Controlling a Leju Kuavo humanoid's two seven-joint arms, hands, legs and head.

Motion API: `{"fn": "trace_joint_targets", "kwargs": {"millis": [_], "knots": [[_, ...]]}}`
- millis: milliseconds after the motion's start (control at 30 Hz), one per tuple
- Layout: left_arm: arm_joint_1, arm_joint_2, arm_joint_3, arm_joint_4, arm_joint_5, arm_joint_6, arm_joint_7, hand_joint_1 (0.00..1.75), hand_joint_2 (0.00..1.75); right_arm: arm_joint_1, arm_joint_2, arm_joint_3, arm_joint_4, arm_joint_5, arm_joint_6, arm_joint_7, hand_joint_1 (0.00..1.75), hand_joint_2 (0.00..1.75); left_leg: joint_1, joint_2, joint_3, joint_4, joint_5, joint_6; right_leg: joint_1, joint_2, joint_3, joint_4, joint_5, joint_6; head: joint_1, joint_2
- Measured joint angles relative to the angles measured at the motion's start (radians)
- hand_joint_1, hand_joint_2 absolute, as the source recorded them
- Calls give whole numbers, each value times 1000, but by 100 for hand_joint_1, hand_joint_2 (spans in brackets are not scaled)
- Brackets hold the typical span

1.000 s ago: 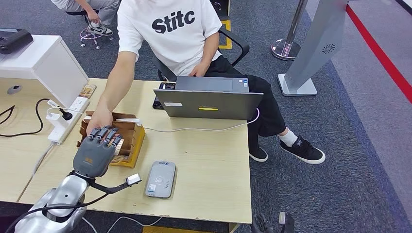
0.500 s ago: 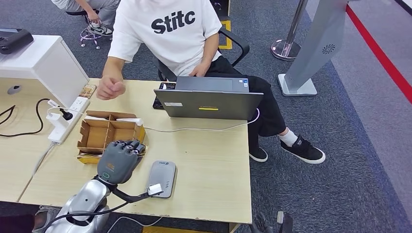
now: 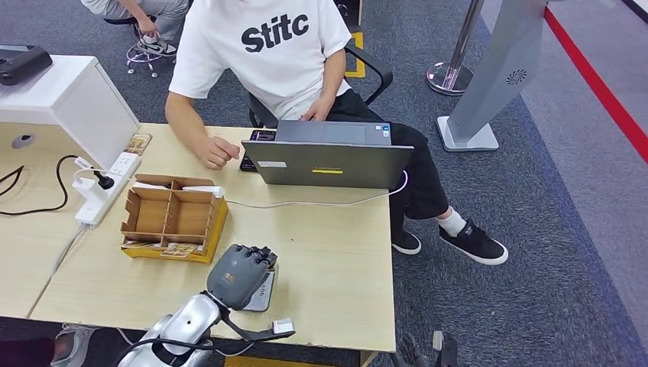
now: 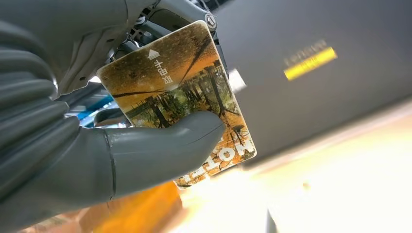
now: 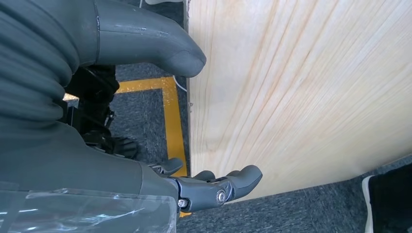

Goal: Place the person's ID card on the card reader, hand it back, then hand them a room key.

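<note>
head view: the left robot hand (image 3: pixel 240 273) sits over the card reader (image 3: pixel 264 294) on the worktop (image 3: pixel 328 252), hiding most of it; the reader's edge peeks out just past the fingers. the cardboard tray (image 3: pixel 174 218) lies beside the hand on its outer side, and the laptop (image 3: pixel 328 162) stands beyond it. the person's hand (image 3: pixel 218 151) rests near the laptop, well apart from the robot hand and not reaching.

left wrist view: the left robot hand is grasping a card (image 4: pixel 180 99), thumb (image 4: pixel 165 145) pressed on its printed face, with the laptop's dark back close beyond. the print is an autumn-tree picture; whether this is the id card or a room key i cannot tell. whether it touches the reader cannot be seen.

right wrist view: the right robot hand (image 5: pixel 145 121) hangs off the worktop edge, released and empty, fingers apart, floor below.

judging from this, the card is being presented at the reader, so the first step is under way at most. handing it back and giving the key look undone.
</note>
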Motion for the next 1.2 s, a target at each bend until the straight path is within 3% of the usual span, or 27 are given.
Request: {"fn": "trace_joint_targets", "kwargs": {"millis": [400,600,933,1200], "knots": [[-35,-1,-24,90,3,-91,2,175,175,1,0,3,0,-11,5,-3,0,175,0,0,0,0,0,0,0,0,1,0,0,0,0,0],[-33,0,4,80,26,-1,8,175,175,2,0,3,0,-17,5,-7,0,175,0,0,0,0,1,0,0,0,1,0,2,0,0,0],[-32,28,237,-131,179,85,-30,175,175,7,0,12,0,-18,-5,-10,0,175,0,0,0,0,2,0,0,0,0,1,2,0,0,0],[-29,70,453,-205,295,116,-70,175,175,8,0,25,0,-16,-8,-9,0,175,0,0,0,0,2,-1,0,0,0,1,2,0,0,0]]}}
